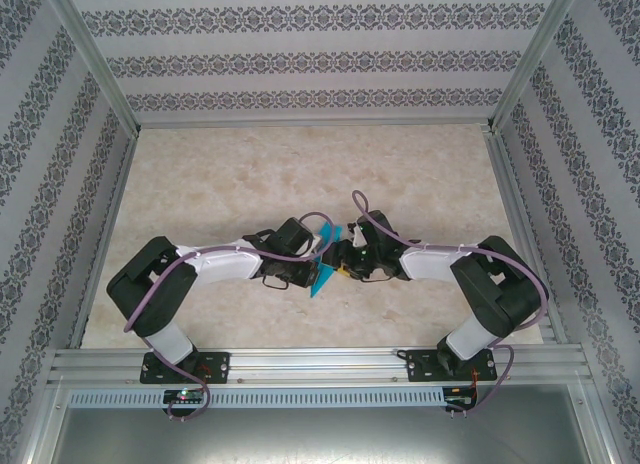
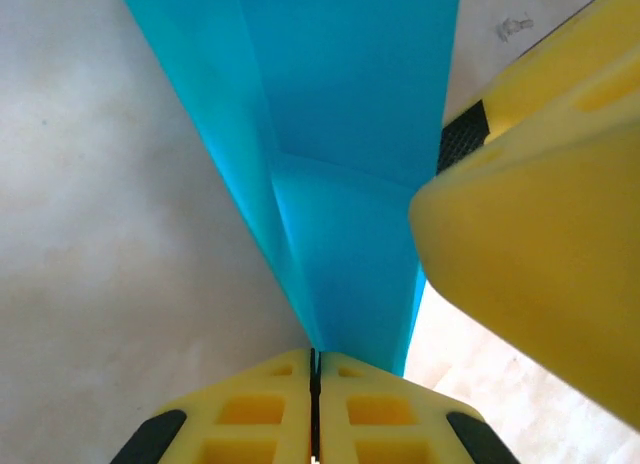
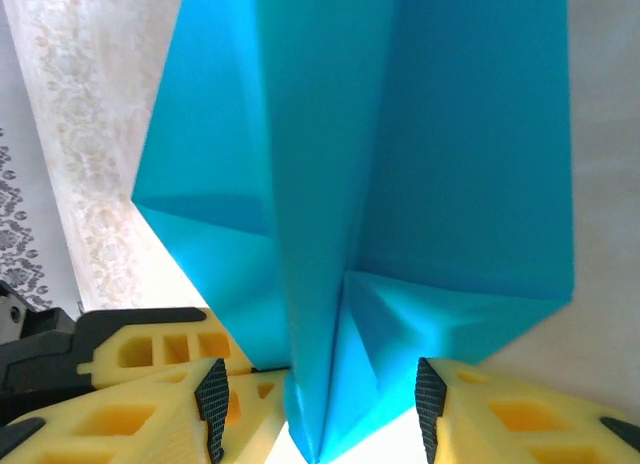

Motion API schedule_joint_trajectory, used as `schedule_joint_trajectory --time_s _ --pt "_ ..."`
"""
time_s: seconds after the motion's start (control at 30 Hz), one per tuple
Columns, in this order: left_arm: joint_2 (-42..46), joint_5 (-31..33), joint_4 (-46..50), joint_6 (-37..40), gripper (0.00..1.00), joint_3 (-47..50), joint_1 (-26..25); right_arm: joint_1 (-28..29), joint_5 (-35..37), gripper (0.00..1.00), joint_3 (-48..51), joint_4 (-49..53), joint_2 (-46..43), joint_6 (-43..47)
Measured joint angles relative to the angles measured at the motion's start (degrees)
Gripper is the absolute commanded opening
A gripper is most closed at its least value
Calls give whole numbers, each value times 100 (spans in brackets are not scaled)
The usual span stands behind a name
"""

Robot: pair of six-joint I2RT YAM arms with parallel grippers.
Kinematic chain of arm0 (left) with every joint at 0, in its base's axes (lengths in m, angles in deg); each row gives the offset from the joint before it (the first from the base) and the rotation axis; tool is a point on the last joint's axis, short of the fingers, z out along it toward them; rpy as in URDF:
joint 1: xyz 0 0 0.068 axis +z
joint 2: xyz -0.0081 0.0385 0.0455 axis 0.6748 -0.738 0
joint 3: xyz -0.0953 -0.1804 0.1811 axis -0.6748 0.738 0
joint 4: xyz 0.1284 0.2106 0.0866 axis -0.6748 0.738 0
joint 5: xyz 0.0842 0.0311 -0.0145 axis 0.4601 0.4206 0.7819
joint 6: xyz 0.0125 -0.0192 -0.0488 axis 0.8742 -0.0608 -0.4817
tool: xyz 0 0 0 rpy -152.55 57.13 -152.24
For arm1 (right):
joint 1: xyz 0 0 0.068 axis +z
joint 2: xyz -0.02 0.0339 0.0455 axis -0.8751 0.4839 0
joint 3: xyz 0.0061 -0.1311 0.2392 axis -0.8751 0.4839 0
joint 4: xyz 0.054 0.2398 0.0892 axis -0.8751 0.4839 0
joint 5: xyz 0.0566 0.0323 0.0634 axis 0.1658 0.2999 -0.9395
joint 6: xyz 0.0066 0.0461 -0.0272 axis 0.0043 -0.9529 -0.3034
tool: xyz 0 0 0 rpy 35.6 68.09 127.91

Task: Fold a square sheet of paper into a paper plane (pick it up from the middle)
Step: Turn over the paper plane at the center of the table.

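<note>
The cyan-blue paper plane (image 1: pixel 324 272) is held above the table between the two arms, folded into a narrow keel with flat wings spreading off it. My left gripper (image 2: pixel 315 360) is shut on the paper plane (image 2: pixel 345 134), its yellow fingertips pressed together on the lower fold. My right gripper (image 3: pixel 320 409) is open; the keel of the paper plane (image 3: pixel 400 164) hangs between its black pads (image 3: pixel 212 409) without touching them. In the top view the left gripper (image 1: pixel 318 250) and right gripper (image 1: pixel 346 256) face each other closely.
The marble-patterned table (image 1: pixel 300 174) lies under both arms, ringed by an aluminium frame (image 1: pixel 310 362) and patterned walls. A yellow finger of the right gripper (image 2: pixel 540 244) crowds the left wrist view; the left gripper's fingers (image 3: pixel 150 349) sit beside the right one's.
</note>
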Motion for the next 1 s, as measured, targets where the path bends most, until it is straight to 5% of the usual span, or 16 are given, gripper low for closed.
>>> schedule_joint_trajectory --time_s 0.33,1.0 --pt "144 -289 -273 -170 11 184 149 79 -4 49 -26 -269 236 -181" --pt "293 -745 -664 -450 11 472 450 275 7 20 -402 -39 516 -264"
